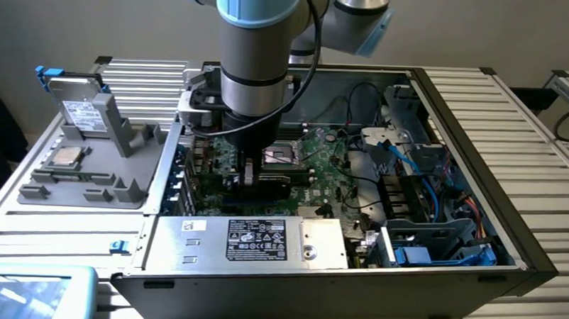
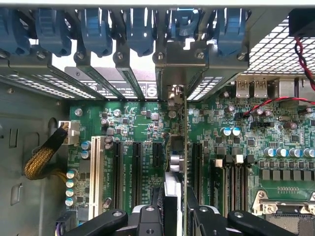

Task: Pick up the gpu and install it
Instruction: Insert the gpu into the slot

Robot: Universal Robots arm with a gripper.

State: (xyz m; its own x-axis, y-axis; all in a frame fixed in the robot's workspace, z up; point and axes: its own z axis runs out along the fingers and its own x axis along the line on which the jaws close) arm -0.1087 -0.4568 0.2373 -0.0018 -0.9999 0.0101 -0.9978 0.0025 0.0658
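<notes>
Pincer (image 2: 173,209) grips gpu (image 2: 175,147) edge-on over motherboard (image 2: 142,118) slots inside open case (image 1: 476,88); seating looks unfinished.

One computer case (image 1: 509,231), one power supply (image 1: 253,240), one hard drive (image 1: 78,110) — six blue slot clips (image 2: 140,29).
</notes>
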